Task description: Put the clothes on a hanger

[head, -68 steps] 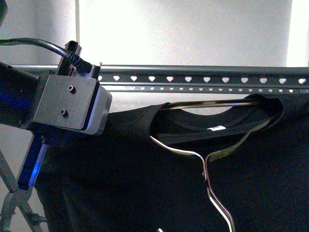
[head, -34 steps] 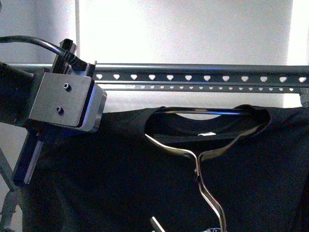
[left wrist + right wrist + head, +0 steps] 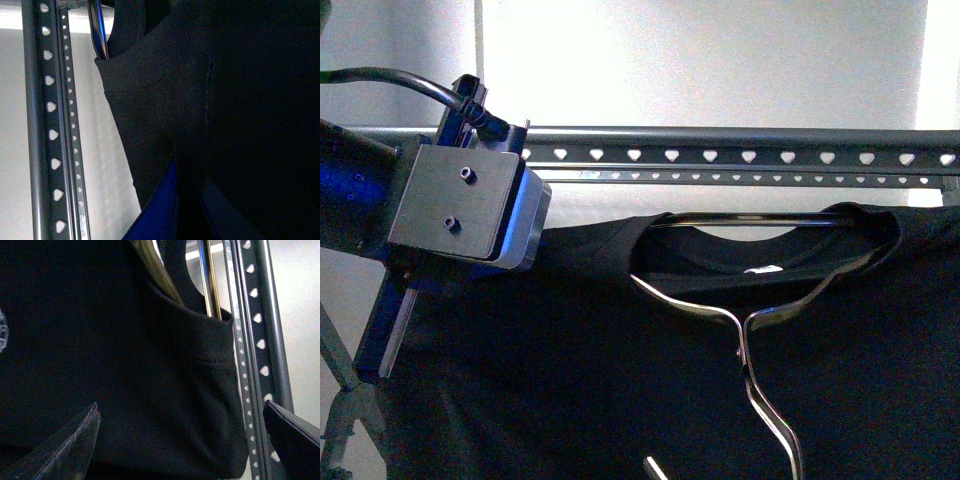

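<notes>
Right gripper (image 3: 182, 440): we are seeing it standing spread wide, dark fingertips (image 3: 70, 440) far apart, black short-sleeved T-shirt (image 3: 100, 340) filling gap beyond them. Left gripper (image 3: 187, 210): blue fingers (image 3: 155, 215) are sitting against shirt's shoulder fold; we cannot tell whether pinching or parted. Shirt is hanging spread just below long dark grey metal rail with heart-shaped holes (image 3: 740, 156), collar facing us. Broad gold-coloured metal hanger (image 3: 750, 330) is lying through neck opening, straight bar uppermost, hook pointing down.
</notes>
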